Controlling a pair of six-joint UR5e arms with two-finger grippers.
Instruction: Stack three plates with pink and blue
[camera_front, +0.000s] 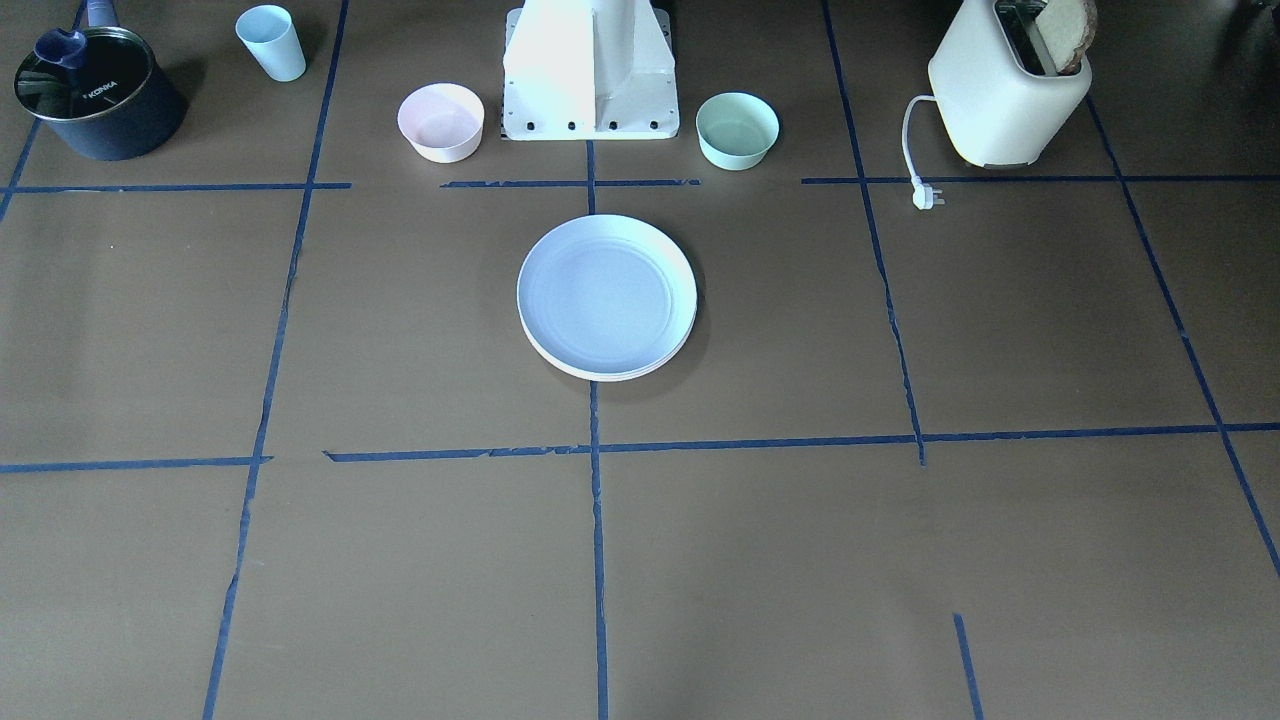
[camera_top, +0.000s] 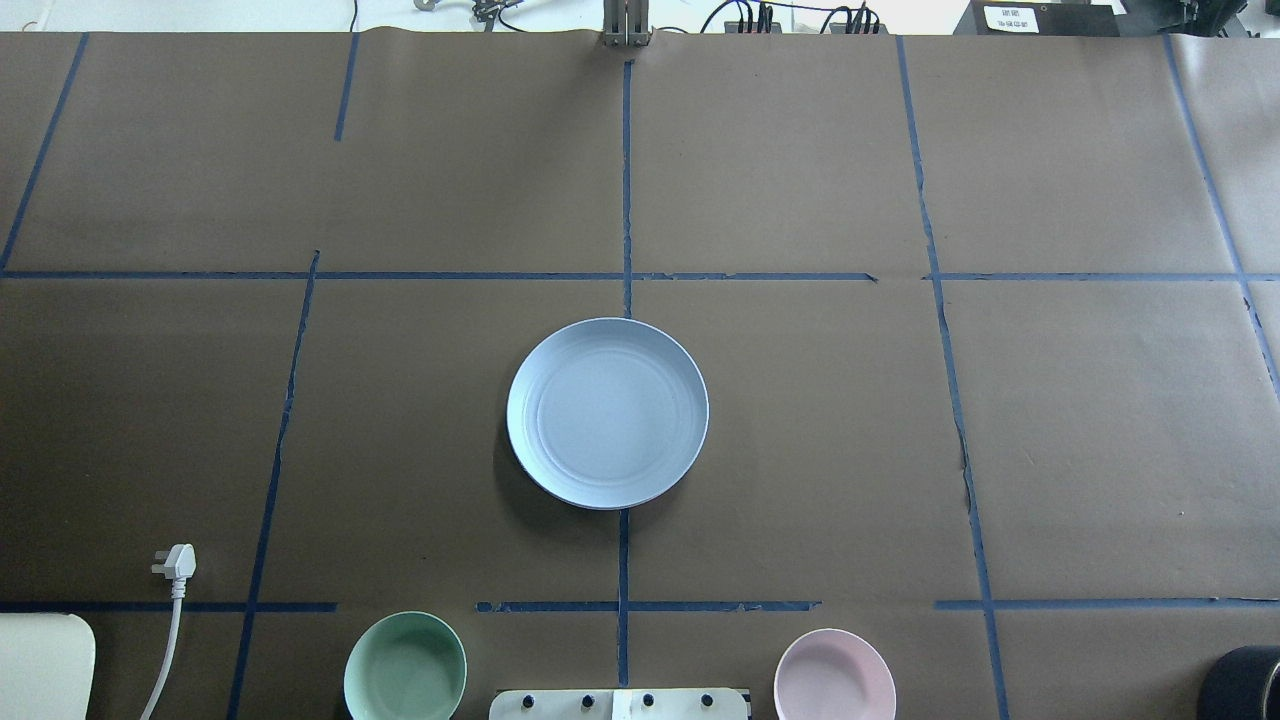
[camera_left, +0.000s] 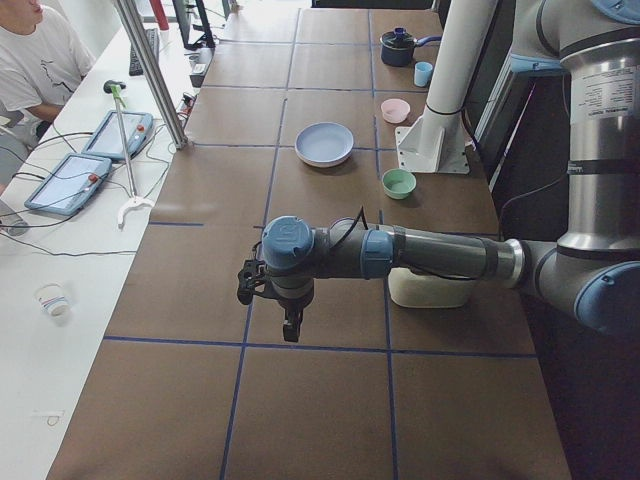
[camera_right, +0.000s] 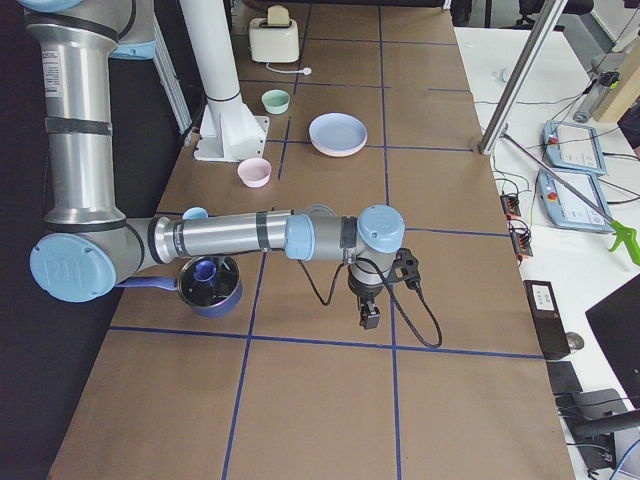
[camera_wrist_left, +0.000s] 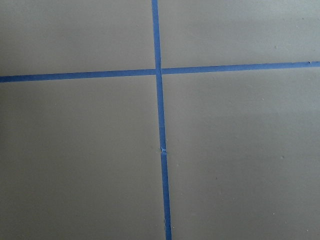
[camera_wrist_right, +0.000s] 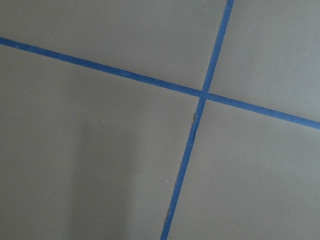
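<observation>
The light blue plate (camera_front: 606, 290) tops a stack at the middle of the table, nearer the robot-side edge. The cream-white plate (camera_front: 600, 375) shows as a thin rim beneath it; the pink plate I cannot make out. My left gripper (camera_left: 291, 326) hangs over the table's left end and my right gripper (camera_right: 369, 318) over its right end, both well apart from the stack. Whether my jaws are wide or narrow I cannot tell. I judge the stacking done, so any retreat should lift upward, never across those rims.
</observation>
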